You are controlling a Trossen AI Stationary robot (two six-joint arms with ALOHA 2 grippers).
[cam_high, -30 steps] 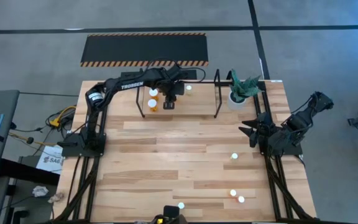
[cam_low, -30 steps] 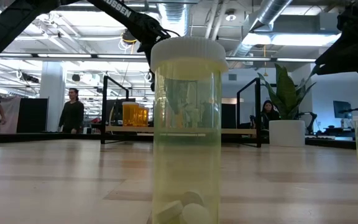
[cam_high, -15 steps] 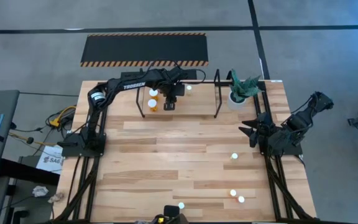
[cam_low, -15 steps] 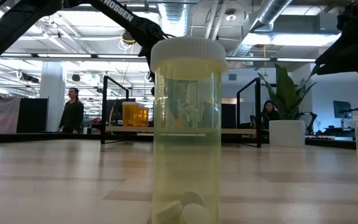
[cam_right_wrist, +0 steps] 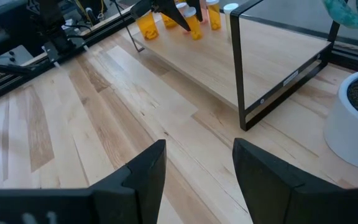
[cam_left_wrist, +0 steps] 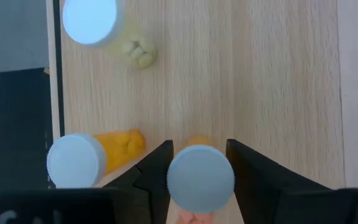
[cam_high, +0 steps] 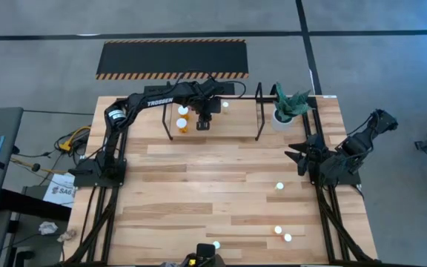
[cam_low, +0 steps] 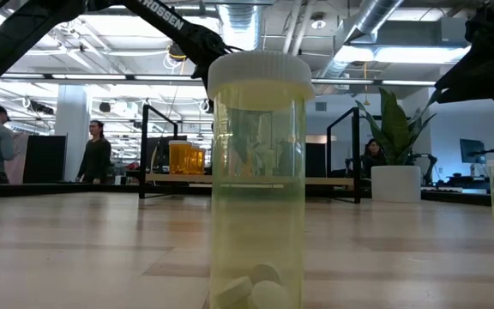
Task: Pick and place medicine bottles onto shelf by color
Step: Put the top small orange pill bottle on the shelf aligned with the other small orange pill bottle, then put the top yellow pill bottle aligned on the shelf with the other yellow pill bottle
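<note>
Four loose medicine bottles with white caps stand on the worktop in the lower right of the high view, well apart from the shelf at the upper centre. The left tool is over the shelf's left half, just beside two orange bottles; a pale bottle stands a little to the right of the left tool, on the shelf. The right tool waits at the right edge of the worktop, below a potted plant. A striped mat lies on the floor above the worktop.

Low view: one large pale bottle with pills fills the centre, close to the lens. Behind it is the shelf, with the orange bottles on its left part and the potted plant to the right. People show in the room beyond.

Left wrist view: the left tool sits around a white-capped bottle at the bottom centre, standing on the shelf's wood floor. Whether the tool is clenched on it or has let go, I cannot tell. One of the orange bottles is at lower left, the pale bottle at upper left.

Right wrist view: the right tool is released, with nothing in it, above bare worktop. The shelf crosses the upper half, the orange bottles at its far end.
</note>
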